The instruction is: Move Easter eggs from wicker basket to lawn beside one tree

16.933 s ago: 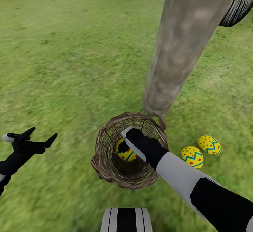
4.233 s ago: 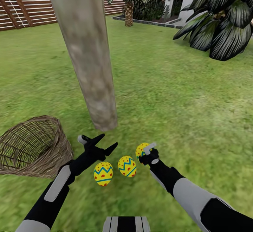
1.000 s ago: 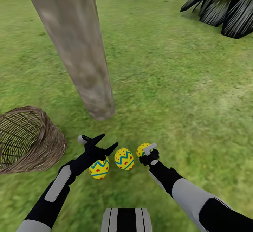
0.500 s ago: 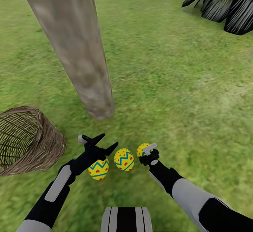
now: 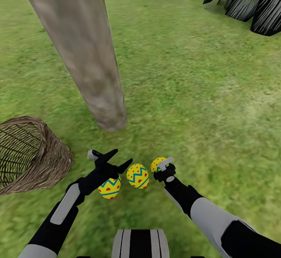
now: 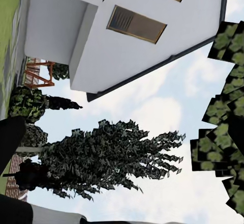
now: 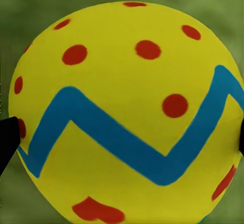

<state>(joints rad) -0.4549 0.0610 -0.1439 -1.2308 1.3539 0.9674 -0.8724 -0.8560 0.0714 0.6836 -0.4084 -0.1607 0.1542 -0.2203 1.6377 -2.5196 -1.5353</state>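
- My right pincer (image 5: 163, 165) pinches the rightmost egg (image 5: 157, 164) of the three; in my right wrist view that egg (image 7: 127, 114) sits between two dark fingertips (image 7: 7, 140), one at each side of it.
- My left pincer (image 5: 114, 159) is spread wide, its two black fingers pointing forward and to the right and parted in a fork just above the leftmost egg (image 5: 109, 186), which my hand partly covers.
- The middle egg (image 5: 137, 176) lies on the lawn (image 5: 203, 105) between the other two, apart from both pincers.
- All three eggs form a short row on the grass near the foot of the tree (image 5: 84, 51), on my side of its pale mottled trunk.
- The wicker basket (image 5: 29, 154) stands upright on the lawn to my left of the tree, its open mouth facing up; I see no egg through its weave.
- A dark striped broad-leaved plant (image 5: 249, 4) stands well apart, far to my right.
- My left wrist view looks at a white house (image 6: 117, 35), sky and a dark tree (image 6: 107, 158).
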